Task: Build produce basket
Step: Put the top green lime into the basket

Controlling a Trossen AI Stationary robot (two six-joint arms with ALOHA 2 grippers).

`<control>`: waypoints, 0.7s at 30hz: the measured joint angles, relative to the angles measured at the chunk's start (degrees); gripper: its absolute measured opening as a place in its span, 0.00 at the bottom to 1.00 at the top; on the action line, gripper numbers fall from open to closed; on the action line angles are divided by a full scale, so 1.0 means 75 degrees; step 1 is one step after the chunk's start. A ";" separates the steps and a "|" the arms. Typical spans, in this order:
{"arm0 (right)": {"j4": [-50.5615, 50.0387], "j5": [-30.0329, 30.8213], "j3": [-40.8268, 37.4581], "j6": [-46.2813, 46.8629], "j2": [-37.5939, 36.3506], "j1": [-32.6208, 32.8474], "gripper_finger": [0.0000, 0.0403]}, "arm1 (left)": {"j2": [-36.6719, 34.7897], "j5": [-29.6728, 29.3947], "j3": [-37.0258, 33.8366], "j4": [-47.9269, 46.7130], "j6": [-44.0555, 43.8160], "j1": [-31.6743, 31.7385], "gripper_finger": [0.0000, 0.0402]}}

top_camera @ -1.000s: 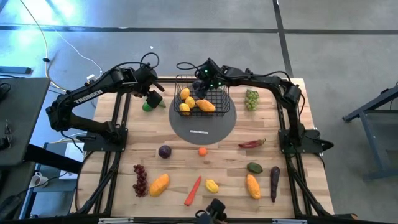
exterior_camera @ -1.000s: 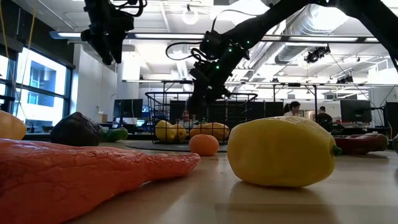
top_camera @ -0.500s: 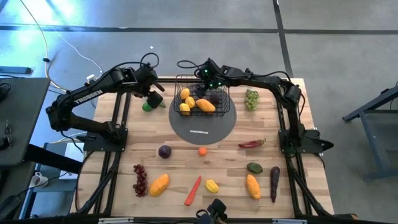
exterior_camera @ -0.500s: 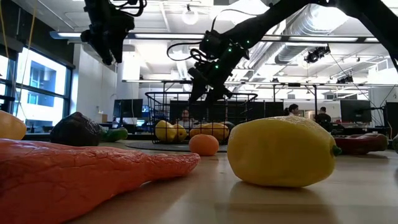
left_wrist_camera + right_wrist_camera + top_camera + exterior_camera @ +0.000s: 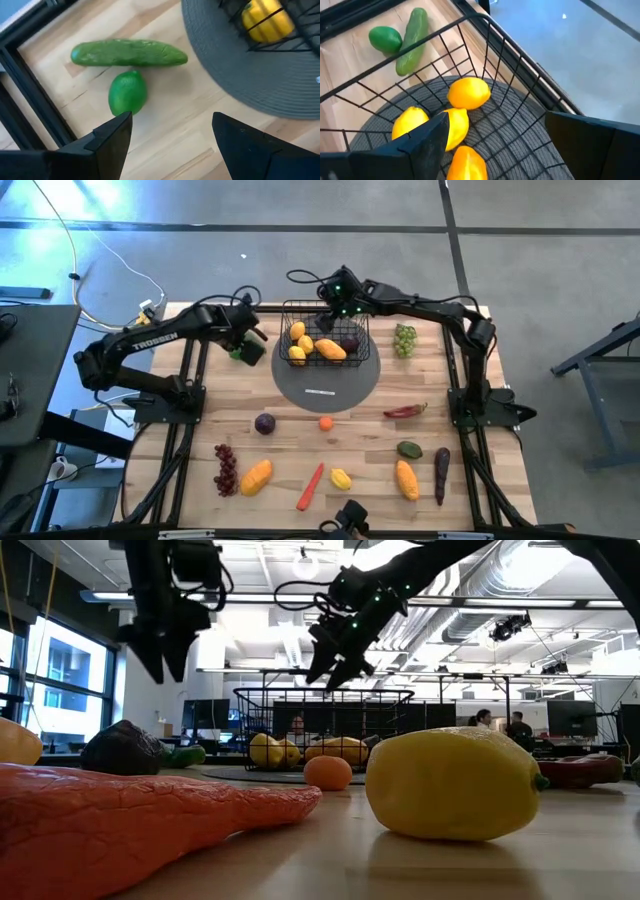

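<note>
The basket point(image 5: 324, 335) sits on the grey mat point(image 5: 328, 385) at the desk's far side, holding lemons, a mango and a dark plum. The right gripper point(image 5: 340, 305) hovers above it, fingers open and empty. The left gripper point(image 5: 170, 127), fingers open, hangs over the lime point(image 5: 127, 93) and cucumber point(image 5: 129, 53); it probably picks one next, which calls for lowering and closing.

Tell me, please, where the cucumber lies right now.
In the high view the cucumber lies left of the basket, beside the lime, under the left arm.
</note>
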 joint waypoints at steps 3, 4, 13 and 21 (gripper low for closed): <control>-0.0111 0.0017 0.0000 -0.0050 -0.0082 0.0002 0.77 | 0.0000 -0.0085 -0.0337 0.0007 0.0010 0.0131 0.66; -0.0109 0.0016 0.0000 -0.0056 -0.0104 0.0000 0.77 | 0.0002 -0.0147 -0.0451 0.0020 0.0067 0.0199 0.66; -0.0364 0.0016 0.0000 -0.0062 -0.0125 0.0017 0.77 | 0.0308 -0.0309 -0.0983 0.0734 0.0677 0.0746 0.66; -0.0463 0.0016 0.0000 -0.0036 -0.0125 0.0020 0.77 | 0.1181 -0.0297 -0.0986 0.0889 0.1379 0.1050 0.66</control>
